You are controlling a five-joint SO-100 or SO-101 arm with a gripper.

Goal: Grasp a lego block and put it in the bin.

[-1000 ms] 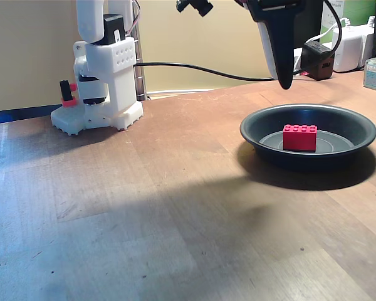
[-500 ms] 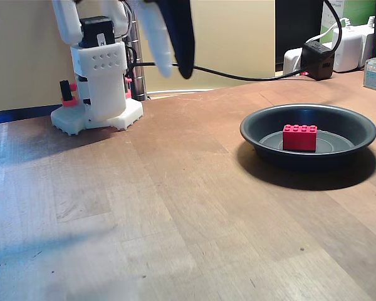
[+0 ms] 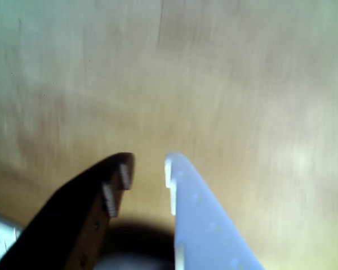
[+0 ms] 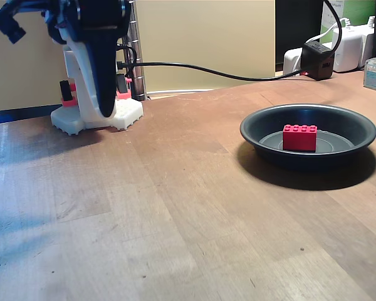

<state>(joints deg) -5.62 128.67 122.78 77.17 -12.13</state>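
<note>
The arm has swung left, its fingers (image 4: 104, 106) now before the base (image 4: 97, 113).

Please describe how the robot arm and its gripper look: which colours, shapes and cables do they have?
In the wrist view the gripper has two tapering fingers, one black and one white with small holes, and both tips carry ribbed pads. In the fixed view the base is white printed plastic with scalloped feet and red parts, and a black cable runs from it.
</note>
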